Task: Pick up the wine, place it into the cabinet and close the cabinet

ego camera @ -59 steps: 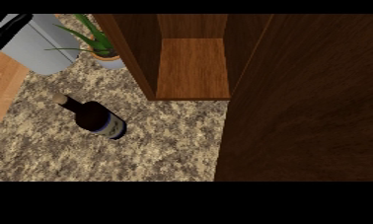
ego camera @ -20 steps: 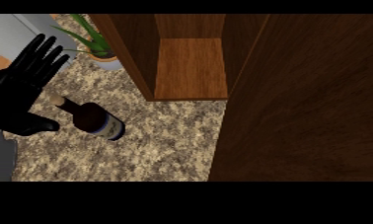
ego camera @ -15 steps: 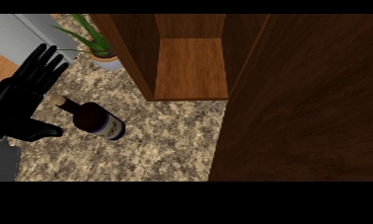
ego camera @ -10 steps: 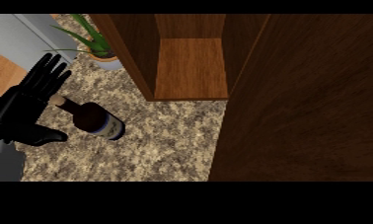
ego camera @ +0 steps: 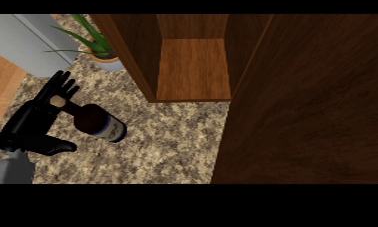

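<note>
A dark wine bottle (ego camera: 97, 122) with a pale cap and a blue-grey label stands on the speckled counter at the left. My left hand (ego camera: 35, 121) is open right beside it on its left, fingers straight and pointing up past the bottle's neck, thumb stretched out below. I cannot tell whether the palm touches the glass. The wooden cabinet (ego camera: 193, 68) stands open behind, its shelf bare. Its door (ego camera: 310, 101) fills the right side of the view. My right hand does not show.
A potted green plant (ego camera: 96, 46) stands at the cabinet's left corner, next to a grey appliance (ego camera: 33, 41) at the top left. A strip of wooden floor (ego camera: 7, 83) shows past the counter's left edge.
The left hand came into view from the upper left and has moved right and down, closing in on the bottle's left side. The bottle and the cabinet door have not moved.
</note>
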Tool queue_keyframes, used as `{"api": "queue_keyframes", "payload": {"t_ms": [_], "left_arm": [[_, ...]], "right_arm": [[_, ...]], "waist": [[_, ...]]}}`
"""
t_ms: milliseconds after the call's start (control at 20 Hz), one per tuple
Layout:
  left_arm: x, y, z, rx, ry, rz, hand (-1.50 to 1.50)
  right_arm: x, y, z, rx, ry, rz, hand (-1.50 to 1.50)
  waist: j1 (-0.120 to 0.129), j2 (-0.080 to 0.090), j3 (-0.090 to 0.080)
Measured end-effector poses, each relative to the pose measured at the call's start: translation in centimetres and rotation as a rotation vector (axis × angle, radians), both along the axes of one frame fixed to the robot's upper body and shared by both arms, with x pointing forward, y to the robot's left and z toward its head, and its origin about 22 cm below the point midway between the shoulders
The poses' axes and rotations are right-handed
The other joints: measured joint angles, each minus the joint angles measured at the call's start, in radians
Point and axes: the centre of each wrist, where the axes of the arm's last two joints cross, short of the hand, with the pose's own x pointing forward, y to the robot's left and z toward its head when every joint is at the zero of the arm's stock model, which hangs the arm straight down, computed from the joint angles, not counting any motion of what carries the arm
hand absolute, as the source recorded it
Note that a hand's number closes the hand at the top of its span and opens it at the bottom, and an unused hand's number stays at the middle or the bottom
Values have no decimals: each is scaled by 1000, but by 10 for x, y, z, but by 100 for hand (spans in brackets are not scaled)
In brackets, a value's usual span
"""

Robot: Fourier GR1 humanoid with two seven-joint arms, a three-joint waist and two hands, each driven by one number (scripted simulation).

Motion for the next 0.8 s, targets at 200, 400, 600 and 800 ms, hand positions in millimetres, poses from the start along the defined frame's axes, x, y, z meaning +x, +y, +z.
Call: {"api": "queue_keyframes", "payload": {"t_ms": [200,400,600,800], "left_arm": [[7,1,-14,4,14,10,-150],[7,5,-31,13,16,23,-150],[8,4,-52,6,33,18,-150],[11,2,-65,-36,66,-13,-150]], "right_arm": [[-1,2,0,2,5,9,-150],[-3,4,0,-3,8,14,-150],[-2,3,1,-10,-12,8,-150],[-2,1,-2,-19,-26,-8,-150]], "waist": [[-2,0,0],[-3,0,0],[-5,1,0],[-6,2,0]]}}
